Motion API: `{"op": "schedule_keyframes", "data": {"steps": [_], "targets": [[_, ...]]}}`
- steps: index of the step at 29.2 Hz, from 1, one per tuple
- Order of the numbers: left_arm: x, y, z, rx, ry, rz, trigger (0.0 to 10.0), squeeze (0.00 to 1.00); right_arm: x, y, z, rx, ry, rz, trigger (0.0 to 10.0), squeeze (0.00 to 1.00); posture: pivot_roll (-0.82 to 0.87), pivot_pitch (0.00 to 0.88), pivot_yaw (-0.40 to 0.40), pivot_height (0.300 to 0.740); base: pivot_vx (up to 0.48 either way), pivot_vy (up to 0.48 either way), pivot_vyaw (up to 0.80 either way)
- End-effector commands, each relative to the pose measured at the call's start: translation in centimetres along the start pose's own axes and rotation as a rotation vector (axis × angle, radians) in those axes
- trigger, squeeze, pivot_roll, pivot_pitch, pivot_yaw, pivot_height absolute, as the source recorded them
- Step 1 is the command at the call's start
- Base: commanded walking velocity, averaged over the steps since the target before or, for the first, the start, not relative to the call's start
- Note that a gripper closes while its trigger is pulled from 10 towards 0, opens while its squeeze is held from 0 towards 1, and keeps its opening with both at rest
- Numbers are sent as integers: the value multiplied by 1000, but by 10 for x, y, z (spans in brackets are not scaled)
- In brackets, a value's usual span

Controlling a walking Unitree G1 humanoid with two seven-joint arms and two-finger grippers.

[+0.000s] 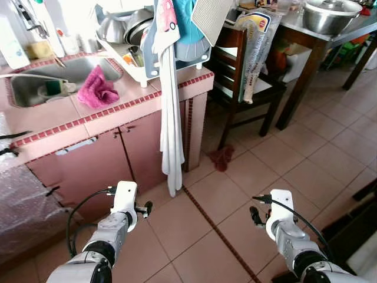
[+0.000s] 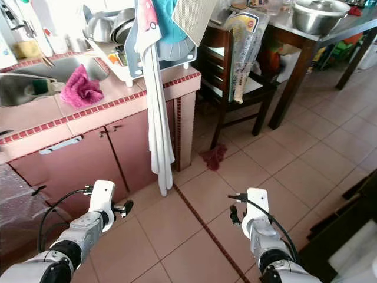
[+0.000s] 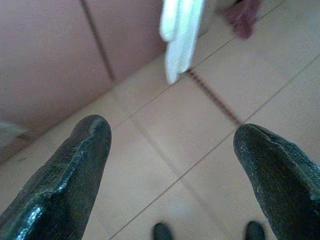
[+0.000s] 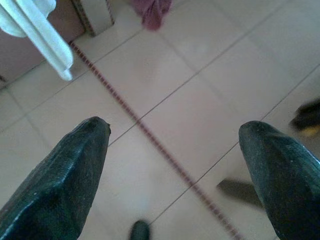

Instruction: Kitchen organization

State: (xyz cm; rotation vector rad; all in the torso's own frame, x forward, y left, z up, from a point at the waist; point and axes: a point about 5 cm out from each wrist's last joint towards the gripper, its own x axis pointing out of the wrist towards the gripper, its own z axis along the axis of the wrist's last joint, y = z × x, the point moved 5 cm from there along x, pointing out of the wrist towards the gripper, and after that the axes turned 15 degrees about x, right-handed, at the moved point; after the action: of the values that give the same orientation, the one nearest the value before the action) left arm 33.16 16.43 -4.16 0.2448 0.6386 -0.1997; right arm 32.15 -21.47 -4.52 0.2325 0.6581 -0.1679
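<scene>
A pink tiled counter point(image 1: 112, 115) with a steel sink point(image 1: 29, 88) stands ahead on the left. On it lie a crumpled pink cloth point(image 1: 97, 89) and a white dish rack point(image 1: 138, 62) with steel bowls. A long white towel point(image 1: 171, 135) hangs from the rack down past the cabinet doors. A dark red rag point(image 1: 221, 157) lies on the floor by the counter's corner. Both arms are held low over the tiles. My left gripper point(image 3: 172, 145) is open with nothing between its fingers, and my right gripper point(image 4: 175, 145) is open over bare floor.
A dark wooden chair point(image 1: 247, 88) with a packet leaning on it stands right of the counter. Behind it is a table point(image 1: 318, 41) with a large steel bowl point(image 1: 330, 15). A plastic-wrapped object point(image 1: 23, 206) is at the left. Tiled floor stretches ahead.
</scene>
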Motion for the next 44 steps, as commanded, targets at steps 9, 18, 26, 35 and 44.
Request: {"op": "schedule_keyframes", "data": {"steps": [9, 18, 26, 35, 44], "targets": [[-5, 17, 12, -92, -131, 80, 10000, 0, 2, 34, 25, 46, -110, 107, 10000, 0, 33, 0, -21, 740, 0, 0, 800], [-10, 3, 80, -6, -380, 49, 10000, 0, -12, 66, 85, 54, -372, 250, 10000, 0, -2, 0, 28, 740, 0, 0, 178], [-36, -16, 107, 21, -495, -55, 10000, 0, -63, 112, 115, 105, -503, 445, 10000, 0, 6, 0, 44, 740, 0, 480, 0], [-78, -2, 117, 22, -541, 11, 10000, 0, -104, 143, 128, 136, -517, 566, 10000, 0, 32, 0, 48, 740, 0, 480, 0], [-85, 6, 123, 5, -505, 110, 10000, 0, -117, 156, 140, 129, -559, 579, 10000, 0, 29, 0, 64, 740, 0, 480, 0]]}}
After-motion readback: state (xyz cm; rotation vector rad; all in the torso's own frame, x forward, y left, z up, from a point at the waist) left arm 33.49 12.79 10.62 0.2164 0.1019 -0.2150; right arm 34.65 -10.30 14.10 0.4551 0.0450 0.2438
